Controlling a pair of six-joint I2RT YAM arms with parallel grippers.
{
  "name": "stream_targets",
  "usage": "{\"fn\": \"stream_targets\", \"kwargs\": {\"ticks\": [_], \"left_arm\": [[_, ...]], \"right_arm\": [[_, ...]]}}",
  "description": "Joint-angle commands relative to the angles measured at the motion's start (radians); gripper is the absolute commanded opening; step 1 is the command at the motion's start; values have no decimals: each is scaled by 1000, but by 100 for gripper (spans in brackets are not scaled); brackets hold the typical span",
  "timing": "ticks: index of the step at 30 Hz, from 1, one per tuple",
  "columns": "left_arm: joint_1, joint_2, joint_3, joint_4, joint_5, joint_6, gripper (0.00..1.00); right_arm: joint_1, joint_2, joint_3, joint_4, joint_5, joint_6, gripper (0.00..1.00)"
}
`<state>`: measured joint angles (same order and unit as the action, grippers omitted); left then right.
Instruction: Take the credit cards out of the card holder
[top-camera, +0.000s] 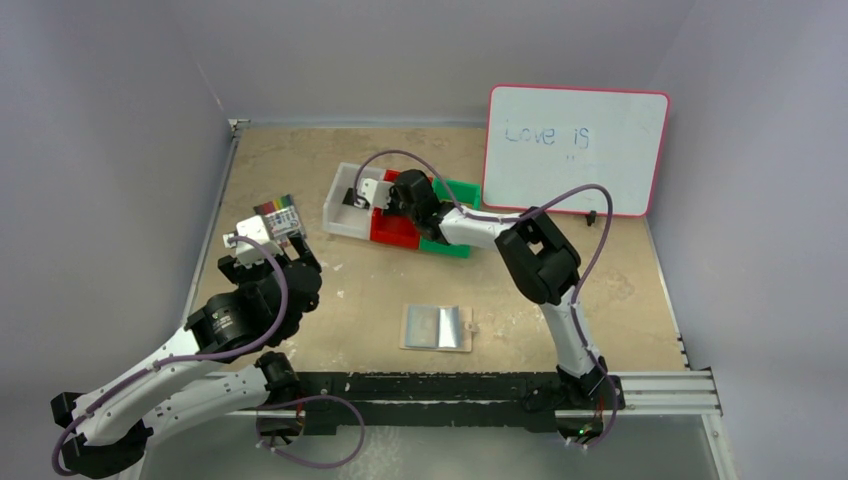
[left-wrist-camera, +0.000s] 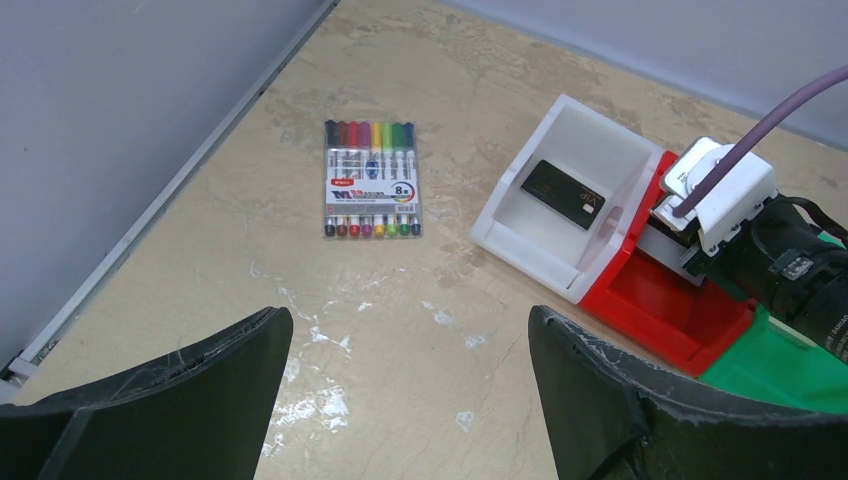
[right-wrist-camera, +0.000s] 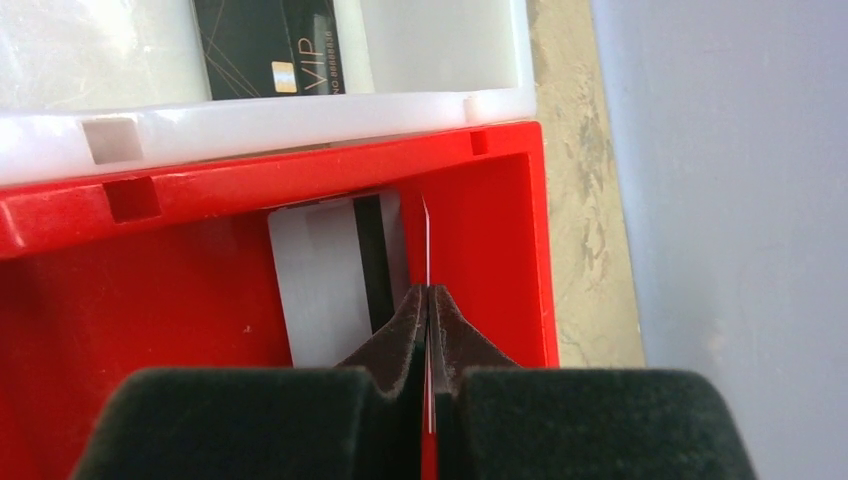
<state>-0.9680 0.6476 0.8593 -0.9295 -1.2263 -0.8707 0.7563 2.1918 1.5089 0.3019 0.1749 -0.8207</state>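
**Silver-lined card holder, lying open; cards at the bins**

1. Card holder (top-camera: 437, 327): you find it spread flat on the table (top-camera: 600, 290), pale silvery inside facing up. It sits near the front edge between the two arm bases, well apart from the bins.
2. Black card (left-wrist-camera: 565, 193): it lies flat on the floor of the white bin (right-wrist-camera: 300, 125). Gold "VIP" lettering shows in your right wrist view.
3. Silver-grey card (right-wrist-camera: 335, 285): it carries a dark stripe and lies flat in the red bin (right-wrist-camera: 150, 300), close to the wall shared with the white bin.
4. Third card (right-wrist-camera: 426, 225): you see it edge-on as a thin pale line, so you cannot tell its colour. It stands upright over the red bin, just beside the silver-grey card.
5. Right gripper (right-wrist-camera: 428, 300): jaws are pinched tight on the third card, above the red bin.
6. Left gripper (left-wrist-camera: 408, 315): jaws are spread wide and hold nothing. It hangs over bare table on the left side.
7. Green bin (left-wrist-camera: 780, 375): it adjoins the red bin on the side away from the white one.
8. Pack of markers (left-wrist-camera: 372, 180): it lies flat, left of the white bin.
9. Whiteboard (top-camera: 575, 150): it stands at the far right, with "Love is" written in blue.
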Motion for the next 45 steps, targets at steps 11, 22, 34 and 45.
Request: {"fn": "stream_targets", "kwargs": {"ticks": [11, 22, 34, 45], "left_arm": [[3, -2, 18, 21, -11, 18, 88], [3, -3, 19, 21, -10, 19, 88], [4, -3, 19, 24, -9, 18, 88], [4, -4, 19, 24, -6, 19, 88]], "right_arm": [[31, -54, 6, -52, -17, 24, 5], [19, -141, 6, -41, -138, 256, 21], [-69, -115, 87, -177, -428, 797, 4], [-69, 14, 222, -350, -364, 764, 5]]}}
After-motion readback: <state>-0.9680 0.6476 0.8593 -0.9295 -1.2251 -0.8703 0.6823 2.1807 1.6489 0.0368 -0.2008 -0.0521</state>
